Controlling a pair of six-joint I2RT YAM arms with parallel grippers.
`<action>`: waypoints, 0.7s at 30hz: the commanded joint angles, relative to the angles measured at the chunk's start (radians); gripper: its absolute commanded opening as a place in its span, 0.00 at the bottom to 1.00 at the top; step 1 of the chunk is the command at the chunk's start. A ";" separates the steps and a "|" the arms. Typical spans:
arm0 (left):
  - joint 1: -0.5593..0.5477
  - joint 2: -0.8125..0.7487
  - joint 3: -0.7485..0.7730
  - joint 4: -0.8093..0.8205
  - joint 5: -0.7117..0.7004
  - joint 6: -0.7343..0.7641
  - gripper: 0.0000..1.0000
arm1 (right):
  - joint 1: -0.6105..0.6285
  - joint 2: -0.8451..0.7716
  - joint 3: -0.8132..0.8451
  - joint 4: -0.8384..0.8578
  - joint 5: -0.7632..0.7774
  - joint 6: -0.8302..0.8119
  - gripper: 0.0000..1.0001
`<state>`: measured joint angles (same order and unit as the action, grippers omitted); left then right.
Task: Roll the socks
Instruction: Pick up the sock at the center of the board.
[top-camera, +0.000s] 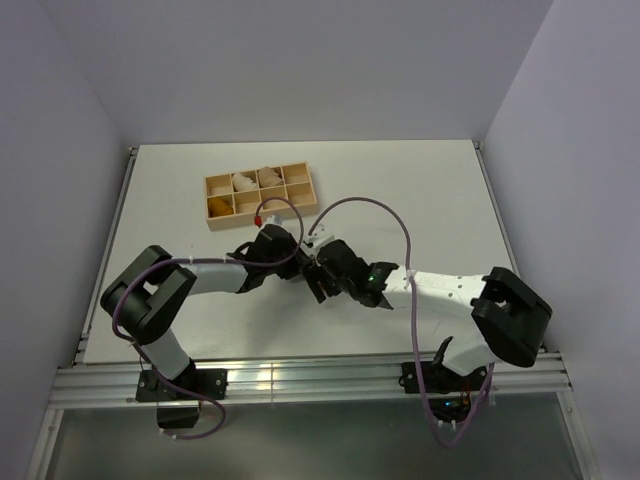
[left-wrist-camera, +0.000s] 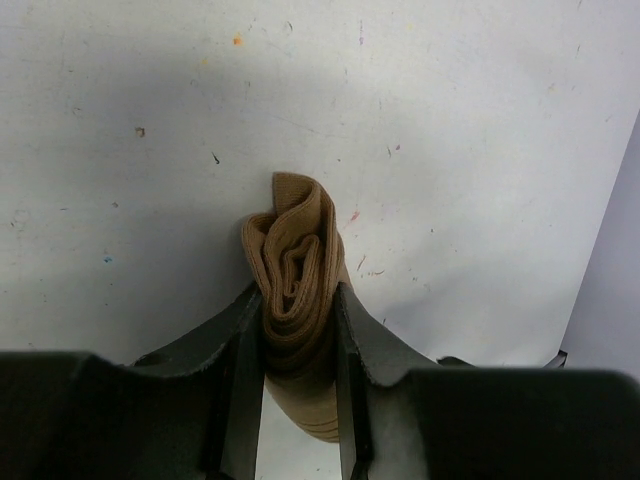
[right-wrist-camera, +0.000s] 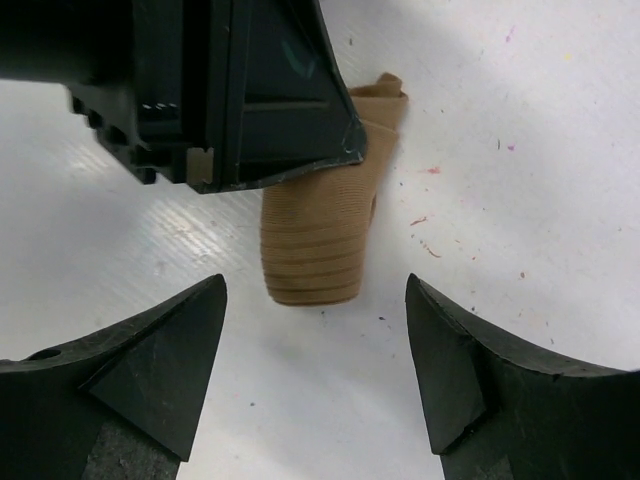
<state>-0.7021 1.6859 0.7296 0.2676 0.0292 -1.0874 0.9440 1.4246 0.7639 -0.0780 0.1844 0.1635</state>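
Note:
The socks (left-wrist-camera: 295, 245) show as one tan-brown ribbed roll lying on the white table. My left gripper (left-wrist-camera: 297, 300) is shut on the roll's middle, one finger pressed against each side, and the folded end sticks out beyond the fingertips. In the right wrist view the socks (right-wrist-camera: 315, 250) poke out from under the left gripper's dark fingers (right-wrist-camera: 250, 110). My right gripper (right-wrist-camera: 315, 300) stands wide open just short of the roll's free end and touches nothing. From above, the left gripper (top-camera: 298, 262) and right gripper (top-camera: 320, 282) meet at the table's middle and hide the roll.
A wooden tray (top-camera: 297, 196) divided into several compartments stands behind the grippers at the left. It holds pale rolled bundles (top-camera: 243, 182) and an orange item (top-camera: 219, 206). The white table (top-camera: 420, 200) is walled on three sides.

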 joint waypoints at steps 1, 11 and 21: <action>-0.011 0.008 0.020 -0.111 -0.012 0.041 0.11 | 0.032 0.051 0.037 0.027 0.124 -0.045 0.79; -0.013 0.011 0.042 -0.146 -0.006 0.047 0.09 | 0.133 0.142 0.043 0.155 0.268 -0.114 0.80; -0.013 0.008 0.059 -0.168 0.017 0.044 0.10 | 0.145 0.212 0.029 0.237 0.230 -0.139 0.79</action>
<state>-0.7033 1.6859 0.7692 0.1833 0.0341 -1.0828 1.0740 1.6112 0.7685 0.0792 0.4328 0.0605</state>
